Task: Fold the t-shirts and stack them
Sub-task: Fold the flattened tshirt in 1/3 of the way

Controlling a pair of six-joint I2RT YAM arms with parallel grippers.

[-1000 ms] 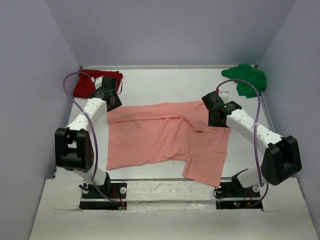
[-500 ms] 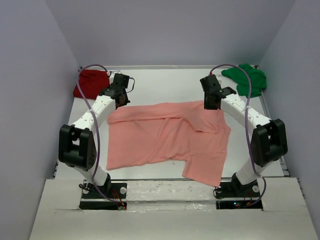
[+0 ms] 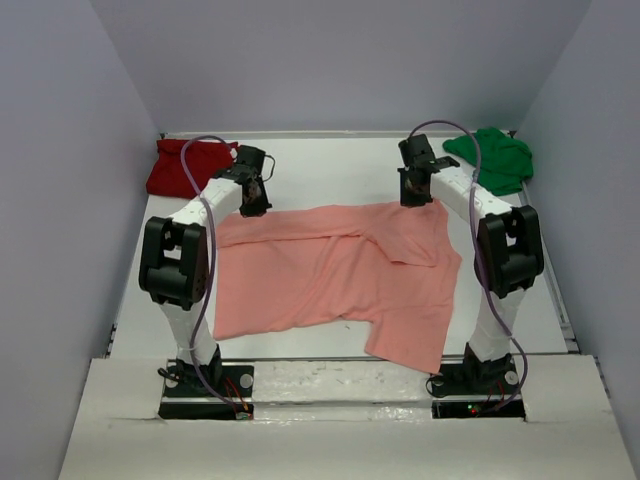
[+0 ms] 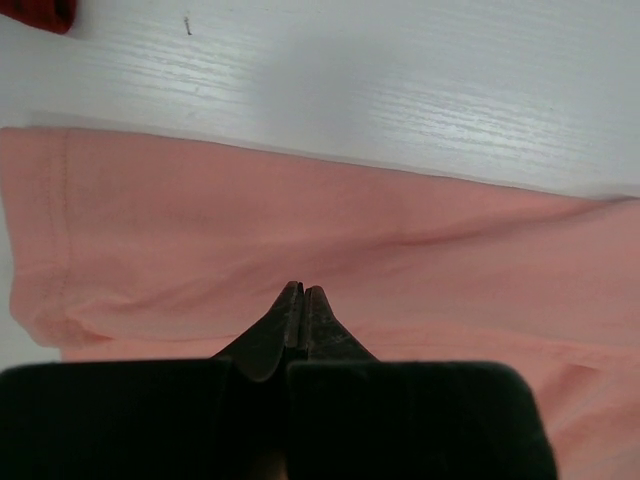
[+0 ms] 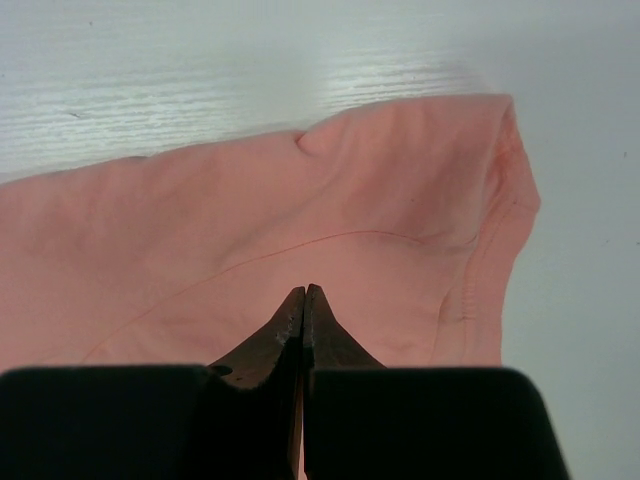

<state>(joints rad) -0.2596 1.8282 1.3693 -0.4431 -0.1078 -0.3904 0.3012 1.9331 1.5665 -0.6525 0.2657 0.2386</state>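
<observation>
Dark-red shirt (image 3: pixel 175 168) far left, green shirt (image 3: pixel 495 158) far right

Your top camera sits above and behind the arm bases and looks down and forward over the whole table (image 3: pixel 320 165). From that far back it takes in the left gripper (image 3: pixel 254 198), the right gripper (image 3: pixel 411 192) and all of the salmon-pink t-shirt (image 3: pixel 330 275) between them. Each wrist camera rides just behind its own fingers and looks out past their tips, very near the cloth — so you get only a patch of it. Ahead of the left tips you see pink cloth, then bare table, with a sliver of the dark red t-shirt (image 4: pixel 35 12) ahead and to their left. Ahead of the right tips lies the shirt's corner — the same far edge the top view shows.
</observation>
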